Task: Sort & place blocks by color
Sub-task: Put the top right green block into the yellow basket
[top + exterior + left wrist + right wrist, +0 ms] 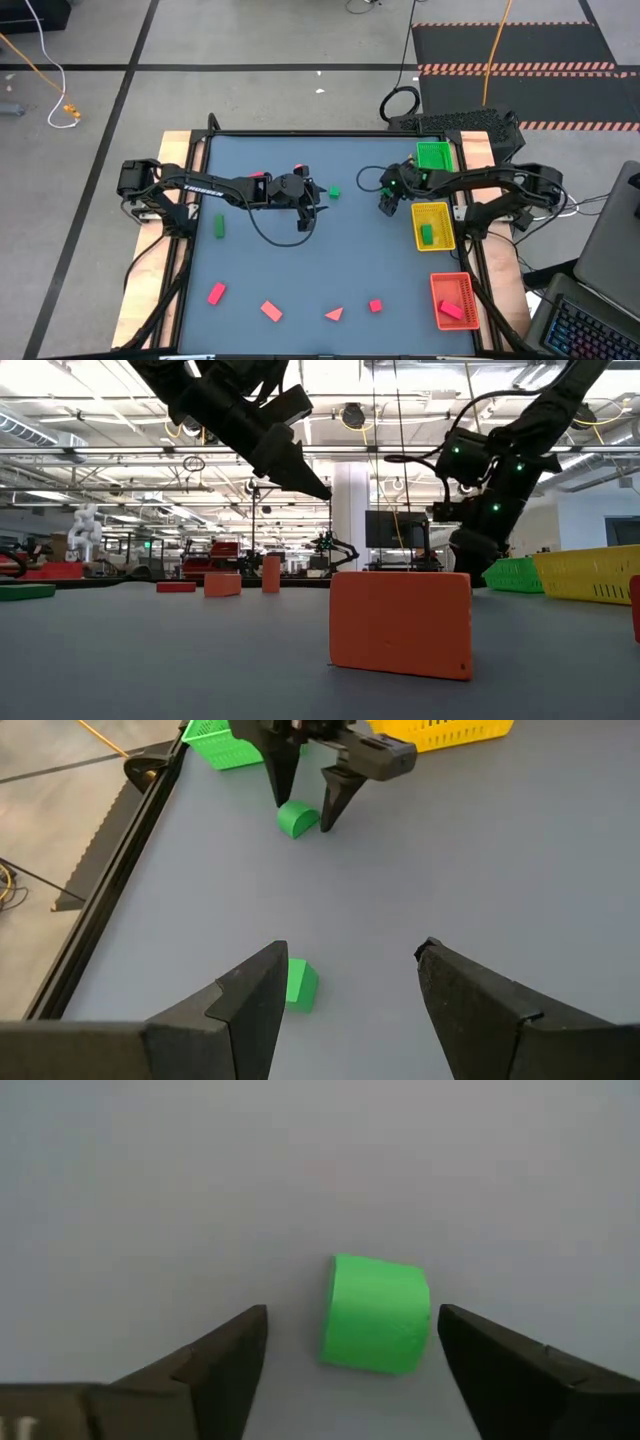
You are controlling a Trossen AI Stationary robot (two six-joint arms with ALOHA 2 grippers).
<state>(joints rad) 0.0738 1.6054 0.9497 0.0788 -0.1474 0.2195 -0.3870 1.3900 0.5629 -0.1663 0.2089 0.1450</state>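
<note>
My right gripper (388,206) hangs open just above the table in front of the green tray, its fingers on either side of a small green cylinder (377,1315) that lies on its side. The fingers stand apart from it, which also shows in the left wrist view (296,818). My left gripper (316,198) is open and empty over the table's middle, above a small green cube (300,985) that rests on the table beside one fingertip (333,191). A green cuboid (219,226) lies at the left. Several red blocks (271,311) lie near the front edge.
Three trays stand along the right edge: green (434,155) at the far end, yellow (433,212) holding a green block (427,234), and red (453,290) holding a red block (450,311). A red block (400,622) stands close to the low camera. A cable (270,235) loops under my left arm.
</note>
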